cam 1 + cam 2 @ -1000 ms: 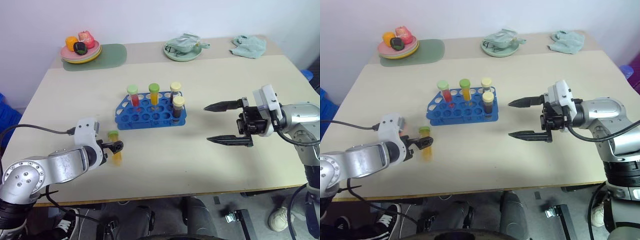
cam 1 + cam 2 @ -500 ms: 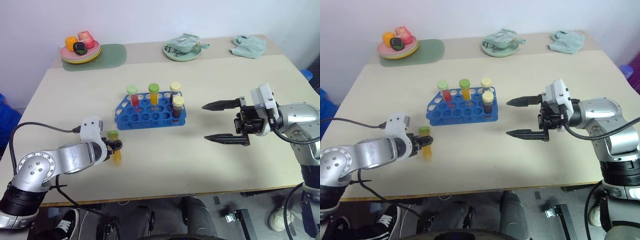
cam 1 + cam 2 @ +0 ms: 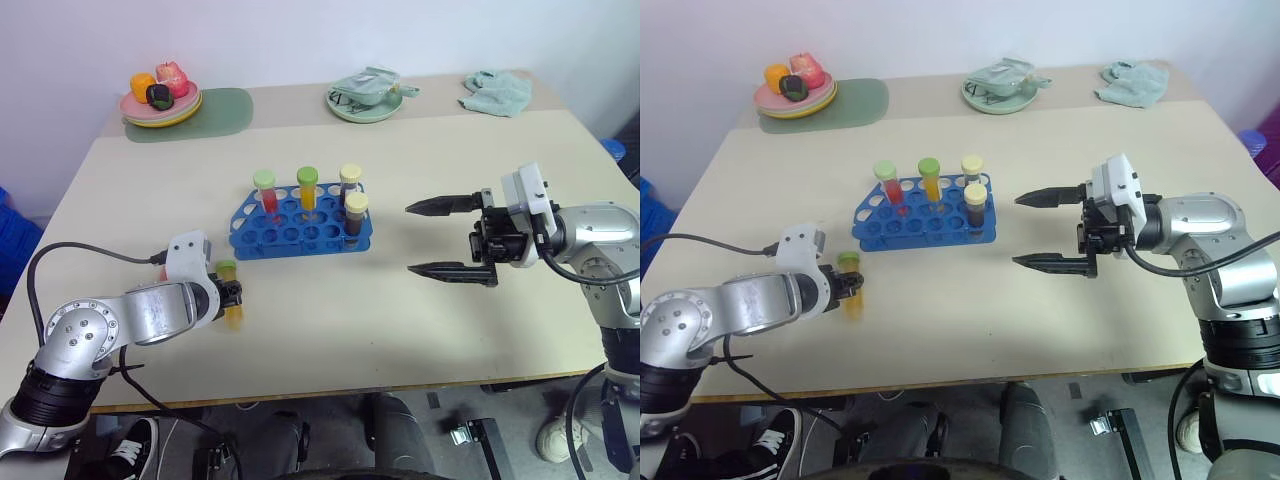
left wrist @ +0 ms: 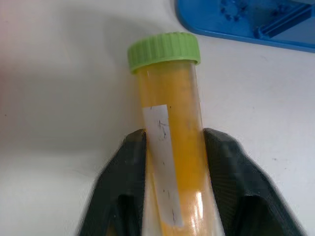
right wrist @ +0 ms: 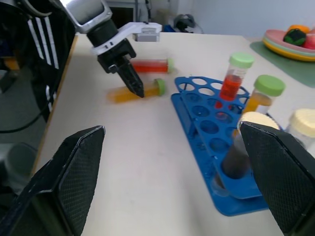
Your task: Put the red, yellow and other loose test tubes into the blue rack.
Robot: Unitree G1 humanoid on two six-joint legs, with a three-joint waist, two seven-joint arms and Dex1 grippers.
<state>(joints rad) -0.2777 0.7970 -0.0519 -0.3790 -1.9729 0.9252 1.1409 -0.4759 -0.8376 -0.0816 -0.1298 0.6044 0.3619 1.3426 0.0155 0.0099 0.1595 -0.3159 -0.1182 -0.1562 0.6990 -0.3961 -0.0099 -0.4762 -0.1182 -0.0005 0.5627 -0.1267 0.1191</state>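
The left gripper [image 3: 232, 297] is shut on the yellow tube [image 4: 172, 132], which lies flat on the table [image 3: 330, 320] a little way in front of the blue rack [image 3: 300, 228]. The two black fingers [image 4: 123, 182] press on both sides of the tube. The tube has a green cap and a thin white label [image 4: 162, 162] down its side. There are small marks on the label, but they are too tiny to read.

In the right wrist view, a red tube [image 5: 150, 65] with a green cap lies on the table just beside the yellow one.

The blue rack stands near the middle of the table. Four tubes stand up in it: a red one with a green cap [image 3: 266, 192], a yellow-orange one with a green cap [image 3: 307, 188], a dark one with a cream cap [image 3: 349, 183] and a dark brown one with a cream cap [image 3: 356, 215].

The right gripper [image 3: 445, 237] hangs above the table to the right of the rack. Its fingers are spread wide apart and hold nothing.

At the far side of the table sit a plate of toy food [image 3: 161, 95], a green plate [image 3: 365, 100] with a cloth on it, and another cloth [image 3: 497, 92].
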